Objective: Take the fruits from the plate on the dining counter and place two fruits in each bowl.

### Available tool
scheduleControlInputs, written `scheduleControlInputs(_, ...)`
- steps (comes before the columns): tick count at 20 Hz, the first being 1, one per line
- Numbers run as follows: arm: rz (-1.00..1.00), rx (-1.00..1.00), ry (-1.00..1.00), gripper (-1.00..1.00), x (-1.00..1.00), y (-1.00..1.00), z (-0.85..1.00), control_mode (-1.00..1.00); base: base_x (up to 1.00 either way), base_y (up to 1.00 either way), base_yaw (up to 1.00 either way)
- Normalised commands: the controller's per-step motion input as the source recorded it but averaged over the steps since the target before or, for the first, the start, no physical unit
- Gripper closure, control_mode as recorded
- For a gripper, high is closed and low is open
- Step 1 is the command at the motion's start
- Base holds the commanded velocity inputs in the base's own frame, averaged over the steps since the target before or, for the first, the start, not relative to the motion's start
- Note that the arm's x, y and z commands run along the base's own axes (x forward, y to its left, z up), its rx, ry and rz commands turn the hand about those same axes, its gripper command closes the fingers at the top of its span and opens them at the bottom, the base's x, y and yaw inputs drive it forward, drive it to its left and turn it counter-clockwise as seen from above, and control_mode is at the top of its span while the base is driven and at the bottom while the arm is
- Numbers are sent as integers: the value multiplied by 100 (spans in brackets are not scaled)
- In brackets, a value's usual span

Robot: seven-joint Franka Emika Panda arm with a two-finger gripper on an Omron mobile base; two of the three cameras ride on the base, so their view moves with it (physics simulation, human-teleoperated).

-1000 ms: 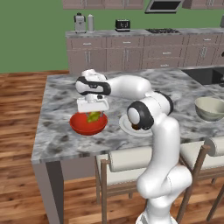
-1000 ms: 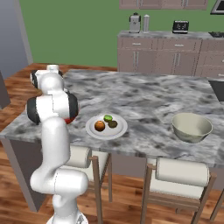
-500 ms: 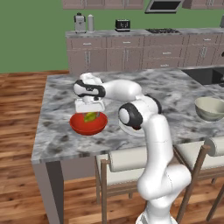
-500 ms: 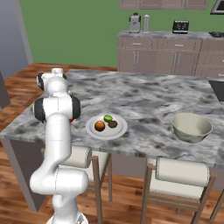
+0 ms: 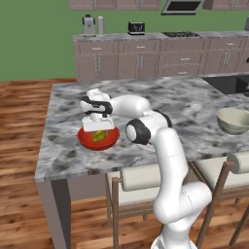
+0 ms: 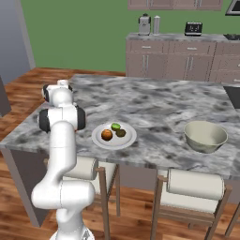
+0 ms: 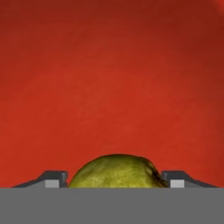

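Observation:
My gripper (image 5: 98, 127) hangs low over the glossy red bowl (image 5: 113, 139) on the dining counter (image 5: 185, 104), near its left end. In the hand view the gripper (image 7: 116, 180) is shut on a yellow-green pear (image 7: 114, 169), with the bowl's red inside (image 7: 109, 78) close below. From the left base view the pear (image 5: 100, 135) sits just inside the bowl's rim. The white plate (image 6: 99, 139) lies at the counter's front edge with an orange (image 6: 107, 135), a lime (image 6: 116, 126) and a kiwi (image 6: 122, 133) on it. A beige bowl (image 6: 205, 136) stands to the right.
Two padded stools (image 6: 194, 185) are tucked under the counter's front edge. The beige bowl (image 5: 234, 120) sits on the counter to the right of the plate. A brown-cabinet kitchen counter (image 5: 146, 53) with small appliances runs along the back wall.
The hand has sunk lower toward the red bowl with the pear still in it, and the arm's elbow has swung a little to the left.

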Motion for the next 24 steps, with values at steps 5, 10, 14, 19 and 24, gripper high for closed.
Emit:
scheduleControlInputs(5, 0, 0, 0, -100, -3, 0, -22, -100, 0, 0, 0)
scheduleControlInputs(10, 0, 0, 1, -100, -12, -3, 0, -100, 0, 0, 0)
scheduleControlInputs(14, 0, 0, -18, -100, -59, -11, 4, -100, 0, 0, 0)
scheduleControlInputs(19, 0, 7, -23, -100, -70, -35, 38, -100, 0, 0, 0)
scheduleControlInputs(24, 0, 18, -24, -100, -87, -83, 47, -100, 0, 0, 0)
